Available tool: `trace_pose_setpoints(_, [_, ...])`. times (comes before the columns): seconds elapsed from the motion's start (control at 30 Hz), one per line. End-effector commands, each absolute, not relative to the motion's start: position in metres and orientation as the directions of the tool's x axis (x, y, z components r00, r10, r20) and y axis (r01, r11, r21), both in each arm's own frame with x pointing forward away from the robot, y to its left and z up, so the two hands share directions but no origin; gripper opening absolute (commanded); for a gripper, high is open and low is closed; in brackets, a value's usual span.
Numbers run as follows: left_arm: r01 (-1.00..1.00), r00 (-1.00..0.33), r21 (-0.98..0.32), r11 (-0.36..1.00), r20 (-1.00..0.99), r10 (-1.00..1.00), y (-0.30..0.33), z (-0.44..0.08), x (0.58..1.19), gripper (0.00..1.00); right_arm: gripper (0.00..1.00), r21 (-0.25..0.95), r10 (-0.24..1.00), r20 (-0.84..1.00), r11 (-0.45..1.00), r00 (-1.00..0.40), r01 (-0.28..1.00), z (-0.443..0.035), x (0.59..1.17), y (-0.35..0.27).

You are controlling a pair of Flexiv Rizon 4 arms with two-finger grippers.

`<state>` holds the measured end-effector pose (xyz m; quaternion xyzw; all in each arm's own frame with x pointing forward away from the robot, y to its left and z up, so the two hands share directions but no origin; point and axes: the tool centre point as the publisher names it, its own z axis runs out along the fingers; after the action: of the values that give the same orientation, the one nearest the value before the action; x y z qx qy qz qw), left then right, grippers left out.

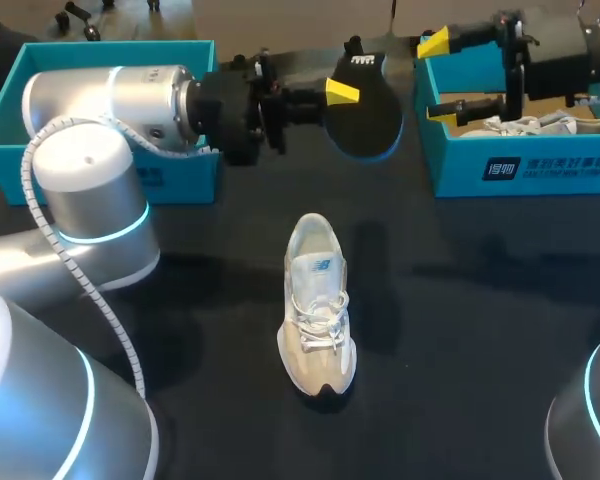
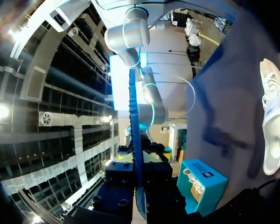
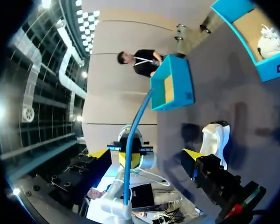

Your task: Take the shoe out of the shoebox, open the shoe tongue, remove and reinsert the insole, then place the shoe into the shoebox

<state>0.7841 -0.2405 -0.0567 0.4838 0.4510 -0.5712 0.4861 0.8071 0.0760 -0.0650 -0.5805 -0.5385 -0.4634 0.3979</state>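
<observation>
1. The shoe (image 1: pixel 317 300) lies on the black table (image 1: pixel 480 300), out of either box and below and well apart from both grippers. Its toe points toward the robot and its collar points away.
2. The dark insole (image 1: pixel 372 115) is out of the shoe and up in the air. The left gripper (image 1: pixel 348 80) is clamped on it, and in the left wrist view it shows edge-on as a thin blue line between the fingers.
3. The right gripper (image 1: pixel 438 78) hangs just beside the insole with its yellow tips spread wide and nothing between them. In its own wrist view the insole's edge runs ahead of it, midway between the two tips.
4. Judged from this, the removal half of the insole step is done and the reinsertion is in hand. The wide right gripper facing the insole suggests a handover or a regrip, but I cannot tell which.
5. The next move calls for bringing the insole down to the shoe, lining its toe end up with the collar opening, and sliding it in flat. The shoe probably needs steadying by the other gripper, since it is light and may skid.
6. The right shoebox (image 1: pixel 525 165) sits under the right gripper and holds a second shoe (image 1: pixel 540 125). The left shoebox (image 1: pixel 5 120) lies behind the left arm.
</observation>
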Motion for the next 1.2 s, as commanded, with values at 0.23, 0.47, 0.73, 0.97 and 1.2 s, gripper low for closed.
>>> trace_pose_setpoints(0.23, [0.992, -0.039, -0.024, -0.120, -0.992, -0.122, -0.225, -0.050, 0.783, 0.00, 1.00, 0.059, 0.221, 0.974, -0.049, -0.047, 0.997, -0.071, 0.794, 0.061])
trace_pose_setpoints(0.47, [0.993, -0.008, 0.007, -0.118, -0.993, -0.120, -0.219, -0.050, 0.782, 0.00, 1.00, 0.078, 0.217, 0.974, -0.046, -0.067, 0.996, -0.076, 0.782, 0.050])
trace_pose_setpoints(0.73, [0.994, 0.030, 0.038, -0.104, -0.996, -0.086, -0.216, -0.061, 0.788, 0.00, 1.00, 0.101, 0.213, 0.972, 0.015, -0.102, 0.995, -0.074, 0.773, 0.036])
trace_pose_setpoints(0.97, [0.994, 0.030, 0.038, -0.104, -0.996, -0.086, -0.216, -0.061, 0.788, 0.00, 1.00, 0.098, 0.226, 0.969, 0.011, -0.098, 0.995, -0.073, 0.771, 0.034])
trace_pose_setpoints(1.2, [0.994, 0.030, 0.038, -0.104, -0.996, -0.086, -0.216, -0.061, 0.788, 0.00, 1.00, 0.098, 0.226, 0.969, 0.011, -0.098, 0.995, -0.073, 0.771, 0.034])
